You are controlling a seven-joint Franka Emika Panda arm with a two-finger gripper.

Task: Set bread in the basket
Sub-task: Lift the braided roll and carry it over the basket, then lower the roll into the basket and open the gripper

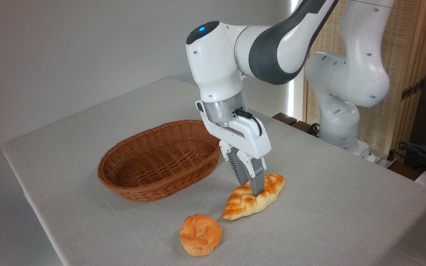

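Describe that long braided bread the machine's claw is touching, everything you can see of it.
The bread is a long braided loaf with pointed ends, a golden-orange plaited top and paler cream sides. It lies flat on the grey tablecloth, angled from lower left to upper right, just right of the wicker basket and not touching it. The gripper comes down on its middle, fingers closing on it. A small round bun sits nearby, apart.

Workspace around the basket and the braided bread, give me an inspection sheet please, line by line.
Surface: table under pale grey cloth.
Job's things: braided bread lying on the cloth, right of the basket; basket holds nothing.
Clutter: small round bun in front of the bread.
Grippers: gripper down at the bread's middle, jaws close together; grip cannot be told.
Cables: black cable at the wrist; cables at far right.
Surroundings: grey wall, wooden screen.
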